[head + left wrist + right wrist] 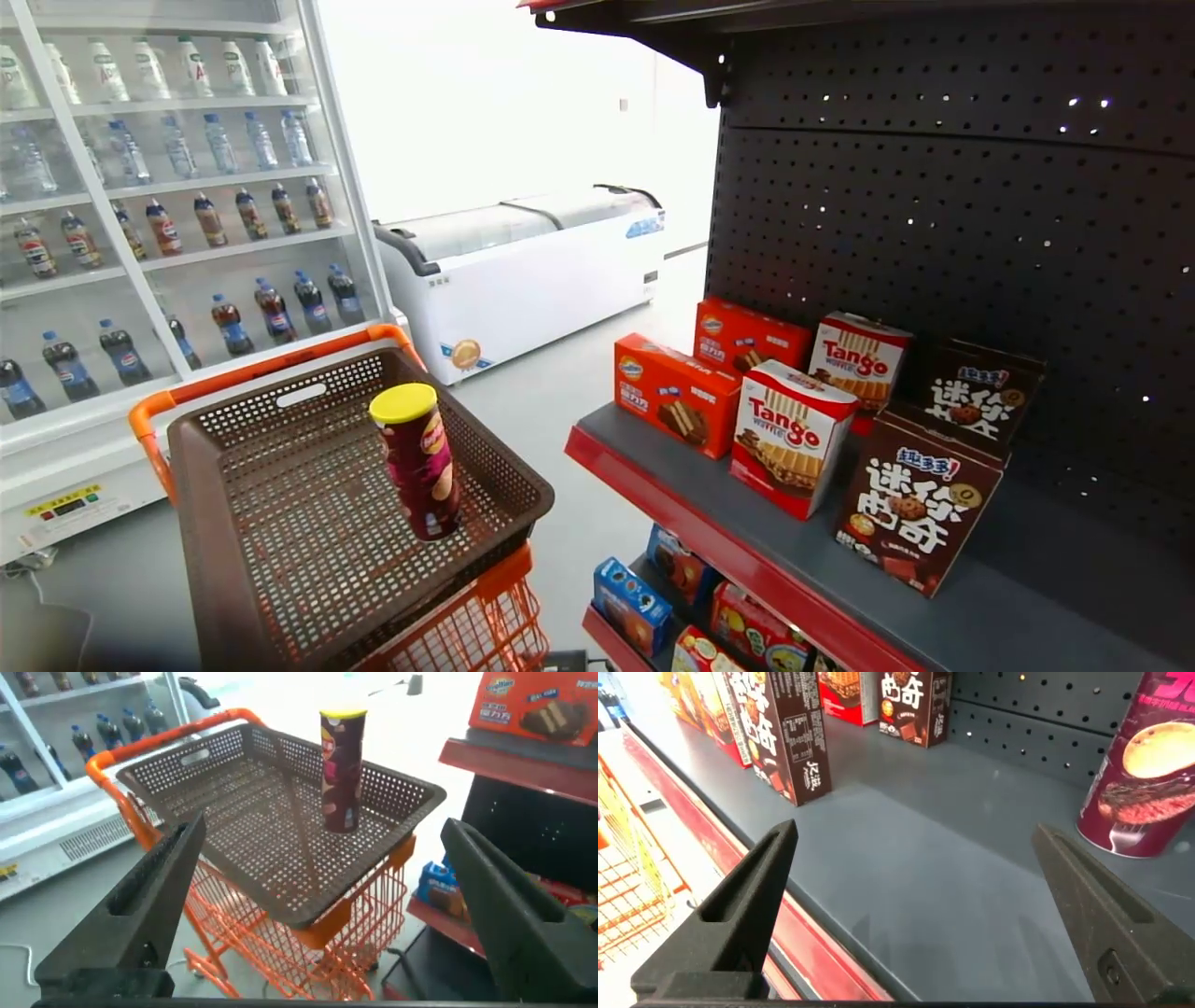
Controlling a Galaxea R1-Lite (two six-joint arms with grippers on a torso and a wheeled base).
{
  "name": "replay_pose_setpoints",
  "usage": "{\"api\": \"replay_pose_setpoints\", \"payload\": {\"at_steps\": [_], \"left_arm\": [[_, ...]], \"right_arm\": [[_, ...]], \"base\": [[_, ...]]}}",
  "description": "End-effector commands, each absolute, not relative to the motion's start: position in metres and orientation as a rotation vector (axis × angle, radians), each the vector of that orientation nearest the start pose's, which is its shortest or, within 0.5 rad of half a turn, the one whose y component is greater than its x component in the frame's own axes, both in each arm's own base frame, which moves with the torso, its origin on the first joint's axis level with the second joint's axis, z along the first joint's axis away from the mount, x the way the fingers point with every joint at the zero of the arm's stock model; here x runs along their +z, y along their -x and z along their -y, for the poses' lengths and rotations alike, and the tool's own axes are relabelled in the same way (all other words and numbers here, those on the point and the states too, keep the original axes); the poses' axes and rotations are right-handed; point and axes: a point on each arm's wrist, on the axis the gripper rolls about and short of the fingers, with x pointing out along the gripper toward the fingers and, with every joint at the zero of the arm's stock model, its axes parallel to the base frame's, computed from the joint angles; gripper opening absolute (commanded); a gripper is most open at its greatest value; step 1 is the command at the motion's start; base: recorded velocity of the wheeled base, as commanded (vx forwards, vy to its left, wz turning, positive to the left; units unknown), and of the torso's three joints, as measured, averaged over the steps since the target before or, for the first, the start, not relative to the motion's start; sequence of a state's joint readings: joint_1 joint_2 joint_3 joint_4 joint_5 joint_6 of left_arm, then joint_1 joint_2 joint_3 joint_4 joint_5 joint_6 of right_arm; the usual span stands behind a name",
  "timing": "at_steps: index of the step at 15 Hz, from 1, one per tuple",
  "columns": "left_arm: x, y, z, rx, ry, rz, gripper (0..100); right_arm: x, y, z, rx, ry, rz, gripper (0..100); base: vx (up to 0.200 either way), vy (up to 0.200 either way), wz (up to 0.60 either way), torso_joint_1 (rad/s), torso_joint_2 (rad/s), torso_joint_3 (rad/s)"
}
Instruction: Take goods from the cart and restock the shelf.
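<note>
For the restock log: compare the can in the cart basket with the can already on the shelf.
The cart can stands alone in the brown basket; the shelf can stands on the grey shelf by the pegboard, apart from the brown boxes. The cart can shows a yellow lid; the shelf can's top is cut off. Both are upright, dark purple-red tubes.

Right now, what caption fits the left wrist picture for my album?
Open left claw faces the brown cart basket, where one purple chip can stands upright.
</note>
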State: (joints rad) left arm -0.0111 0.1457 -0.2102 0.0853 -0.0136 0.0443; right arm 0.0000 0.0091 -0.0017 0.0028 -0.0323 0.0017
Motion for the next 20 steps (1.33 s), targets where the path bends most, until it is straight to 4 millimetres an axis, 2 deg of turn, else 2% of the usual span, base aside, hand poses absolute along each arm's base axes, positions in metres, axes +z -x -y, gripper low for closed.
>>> {"api": "replay_pose_setpoints", "payload": {"at_steps": [1,2,4,5,9,10,13,16,20], "left_arm": [[0.163,-0.015,0.001,-0.038,-0.052,-0.231,100],[0.177,-0.041,0.001,-0.037,-0.052,-0.323,100],[0.182,-0.070,0.001,-0.031,-0.052,-0.417,100],[0.178,-0.096,0.002,-0.038,-0.055,-0.502,100],[0.173,-0.174,0.002,-0.049,-0.043,-0.582,100],[0.171,-0.201,0.004,-0.064,-0.047,-0.603,100],[0.157,-0.251,0.014,-0.122,-0.049,-0.551,100],[0.132,-0.277,0.020,-0.137,-0.055,-0.549,100],[0.111,-0.288,0.021,-0.136,-0.055,-0.560,100]], "right_arm": [[0.076,0.022,0.001,-0.032,-0.001,-0.011,100],[0.076,0.022,0.001,-0.032,-0.001,-0.012,100],[0.076,0.022,0.001,-0.032,-0.001,-0.011,100],[0.076,0.022,0.001,-0.032,-0.001,-0.012,100],[0.076,0.022,0.001,-0.032,-0.001,-0.012,100],[0.076,0.022,0.001,-0.032,-0.001,-0.011,100],[0.076,0.022,0.001,-0.032,-0.001,-0.012,100],[0.076,0.022,0.001,-0.032,-0.001,-0.011,100],[0.076,0.022,0.001,-0.032,-0.001,-0.012,100]], "base": [[0.000,0.000,0.00,0.000,0.00,0.000],[0.000,0.000,0.00,0.000,0.00,0.000],[0.000,0.000,0.00,0.000,0.00,0.000],[0.000,0.000,0.00,0.000,0.00,0.000],[0.000,0.000,0.00,0.000,0.00,0.000],[0.000,0.000,0.00,0.000,0.00,0.000],[0.000,0.000,0.00,0.000,0.00,0.000],[0.000,0.000,0.00,0.000,0.00,0.000],[0.000,0.000,0.00,0.000,0.00,0.000]]}}
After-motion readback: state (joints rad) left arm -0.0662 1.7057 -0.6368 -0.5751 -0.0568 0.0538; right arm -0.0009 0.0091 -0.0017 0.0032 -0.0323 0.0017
